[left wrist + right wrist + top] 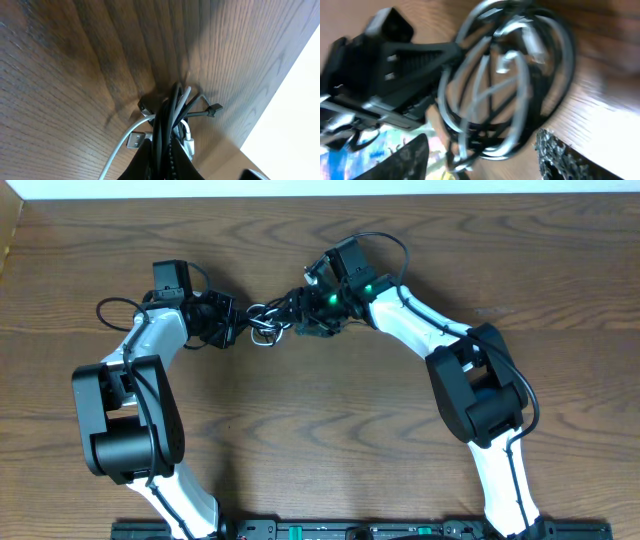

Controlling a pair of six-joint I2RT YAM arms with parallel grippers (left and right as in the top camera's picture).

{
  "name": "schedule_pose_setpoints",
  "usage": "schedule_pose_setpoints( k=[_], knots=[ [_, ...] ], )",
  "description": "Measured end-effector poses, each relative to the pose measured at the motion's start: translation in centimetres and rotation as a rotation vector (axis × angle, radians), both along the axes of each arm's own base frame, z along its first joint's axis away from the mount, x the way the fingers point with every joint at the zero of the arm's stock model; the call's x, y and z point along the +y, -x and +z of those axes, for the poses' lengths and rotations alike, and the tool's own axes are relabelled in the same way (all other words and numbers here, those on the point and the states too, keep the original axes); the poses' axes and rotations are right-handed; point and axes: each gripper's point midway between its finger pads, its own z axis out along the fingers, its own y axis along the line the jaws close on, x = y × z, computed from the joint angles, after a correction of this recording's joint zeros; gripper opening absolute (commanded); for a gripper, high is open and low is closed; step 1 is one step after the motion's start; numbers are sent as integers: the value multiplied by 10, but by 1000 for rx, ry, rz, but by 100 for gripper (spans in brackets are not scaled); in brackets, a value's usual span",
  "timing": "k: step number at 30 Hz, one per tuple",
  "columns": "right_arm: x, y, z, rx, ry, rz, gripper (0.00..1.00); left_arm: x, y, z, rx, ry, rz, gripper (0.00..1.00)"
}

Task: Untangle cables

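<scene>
The coiled black and white cables (263, 322) hang between my two grippers at the table's middle back. My left gripper (232, 323) is shut on the bundle's left side. In the left wrist view the black strands (165, 125) run between its fingers (164, 160), with the white cable (117, 150) and a silver USB plug (136, 139) beside them. My right gripper (300, 315) is open, its fingers (480, 157) on either side of the coil's (505, 85) near edge. That view is blurred.
The wooden table (330, 440) ends at a white edge along the back (400, 188). The left gripper's body (385, 75) shows just left of the coil in the right wrist view. Both arm bases stand at the front edge (330, 530).
</scene>
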Motion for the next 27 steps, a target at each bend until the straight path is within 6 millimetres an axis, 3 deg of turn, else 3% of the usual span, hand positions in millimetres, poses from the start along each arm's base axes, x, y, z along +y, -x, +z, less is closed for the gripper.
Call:
schedule_pose_setpoints(
  k=[6, 10, 15, 22, 27],
  knots=[
    [11, 7, 8, -7, -42, 35, 59, 1, 0, 0, 0, -5, 2, 7],
    [20, 16, 7, -4, -33, 48, 49, 1, 0, -1, 1, -7, 4, 7],
    [26, 19, 0, -19, 7, 34, 29, 1, 0, -1, 1, -7, 4, 8],
    [21, 22, -15, -31, 92, 16, 4, 1, 0, -1, 1, -7, 4, 7],
    [9, 22, -29, -38, 175, 3, 4, 1, 0, -1, 1, -7, 4, 7]
  ],
)
